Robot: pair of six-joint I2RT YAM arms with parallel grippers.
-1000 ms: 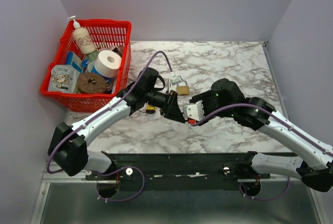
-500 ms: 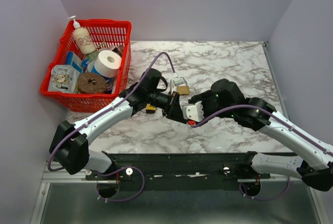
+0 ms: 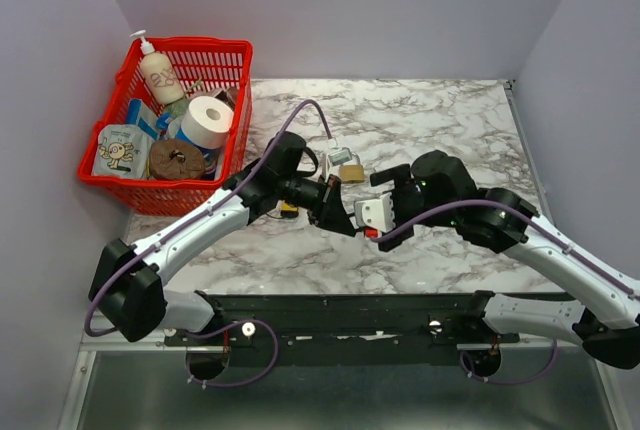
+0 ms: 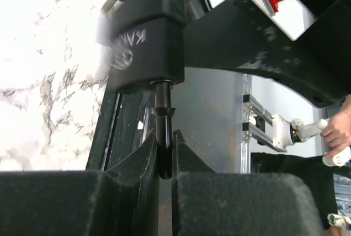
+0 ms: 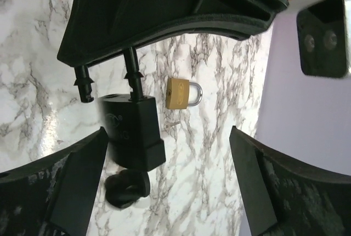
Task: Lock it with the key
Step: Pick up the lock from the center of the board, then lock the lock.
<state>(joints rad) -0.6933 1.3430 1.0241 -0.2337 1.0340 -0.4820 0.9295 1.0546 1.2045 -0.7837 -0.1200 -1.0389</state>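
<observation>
Right claw has widened, leaving gaps beside black padlock.

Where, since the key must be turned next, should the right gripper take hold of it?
Take the key's black head, which sticks out under the black padlock's body, at the end away from the shackle that the left gripper pinches. Come from that free end, along the lock's length; the right gripper is open on either side.

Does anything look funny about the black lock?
Yes. The black padlock hangs in the air, pinched by its shackle in the left gripper. The shackle is popped open: one leg sits in the body, the other pokes out free. What looks like a key sticks out underneath.
</observation>
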